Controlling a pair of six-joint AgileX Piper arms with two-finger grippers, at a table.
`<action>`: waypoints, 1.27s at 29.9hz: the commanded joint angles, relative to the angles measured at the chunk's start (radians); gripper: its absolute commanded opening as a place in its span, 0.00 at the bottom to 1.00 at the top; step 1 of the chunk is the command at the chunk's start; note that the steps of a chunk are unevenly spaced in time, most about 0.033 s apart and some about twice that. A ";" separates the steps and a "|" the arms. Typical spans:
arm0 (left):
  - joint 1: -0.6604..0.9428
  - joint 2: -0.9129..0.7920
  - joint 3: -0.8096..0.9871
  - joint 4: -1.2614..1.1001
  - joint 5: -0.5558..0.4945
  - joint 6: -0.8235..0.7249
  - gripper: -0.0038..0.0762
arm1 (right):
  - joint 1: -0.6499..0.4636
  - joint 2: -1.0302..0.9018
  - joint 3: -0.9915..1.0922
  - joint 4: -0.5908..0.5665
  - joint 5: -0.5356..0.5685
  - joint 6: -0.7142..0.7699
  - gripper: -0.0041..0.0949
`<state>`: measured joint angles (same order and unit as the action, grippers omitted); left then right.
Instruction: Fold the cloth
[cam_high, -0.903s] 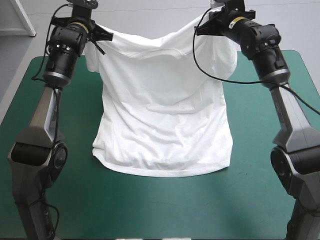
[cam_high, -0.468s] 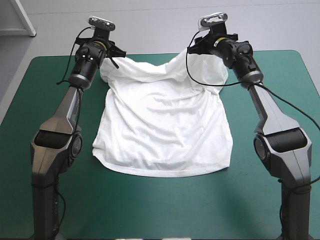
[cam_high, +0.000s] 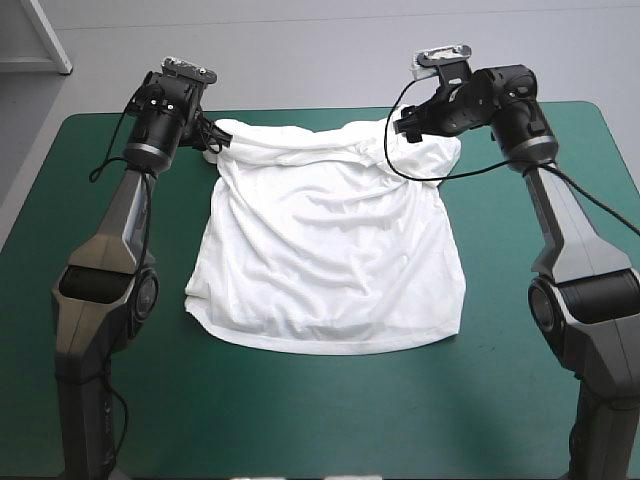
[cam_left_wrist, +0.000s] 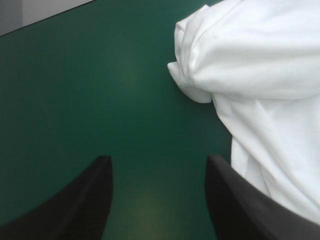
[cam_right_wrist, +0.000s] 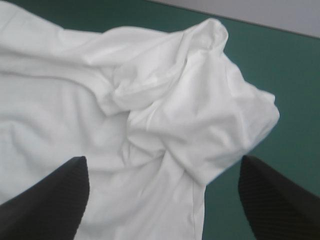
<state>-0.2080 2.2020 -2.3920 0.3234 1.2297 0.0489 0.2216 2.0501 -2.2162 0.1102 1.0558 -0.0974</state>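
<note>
Though stretched out to the far corners of the T-shirt (cam_high: 330, 260), flat on the teal-green worktop (cam_high: 300, 420), grip nothing from above. Left jaws, wrist view: wide apart over bare worktop, cloth just beside. Right jaws, wrist view: wide apart over crumpled cloth, empty.

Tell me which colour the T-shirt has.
The T-shirt is plain white, no print visible; the high view shows it best.

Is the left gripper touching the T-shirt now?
Cannot tell. Left wrist view: the left gripper is open over bare cover; the T-shirt passes behind one finger, hiding any gap.
</note>
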 joint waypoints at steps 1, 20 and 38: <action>-0.003 -0.141 -0.020 -0.058 0.063 0.044 0.55 | -0.005 -0.106 -0.033 -0.006 0.114 -0.001 0.71; -0.002 -0.711 0.930 -0.264 0.004 0.025 0.55 | -0.003 -0.578 0.730 0.023 0.190 0.008 0.63; -0.002 -0.686 1.393 -0.382 -0.455 -0.026 0.55 | -0.003 -0.831 1.104 0.044 0.125 0.023 0.62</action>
<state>-0.2080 1.5112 -0.9871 -0.0432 0.8336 0.0355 0.2216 1.2467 -1.0930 0.1300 1.2205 -0.0751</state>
